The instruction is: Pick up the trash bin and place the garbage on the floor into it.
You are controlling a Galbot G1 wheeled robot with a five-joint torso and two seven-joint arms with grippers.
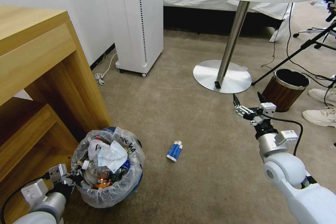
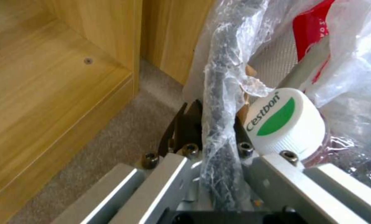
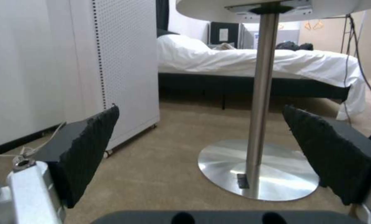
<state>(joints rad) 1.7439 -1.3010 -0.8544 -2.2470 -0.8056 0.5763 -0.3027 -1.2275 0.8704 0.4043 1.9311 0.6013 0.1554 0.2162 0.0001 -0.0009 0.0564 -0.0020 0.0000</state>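
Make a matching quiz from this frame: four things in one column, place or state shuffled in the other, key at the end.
Things
1. left gripper
2. right gripper
3. blue-white packet
4. brown bin

Place or state
A. lying on the carpet, right of the trash bin
B. open and empty, held above the floor
C. clamped on the bagged rim of the trash bin
D. standing by the round table's base, near a person's white shoes

Pairs: 1-C, 2-B, 3-A, 4-D
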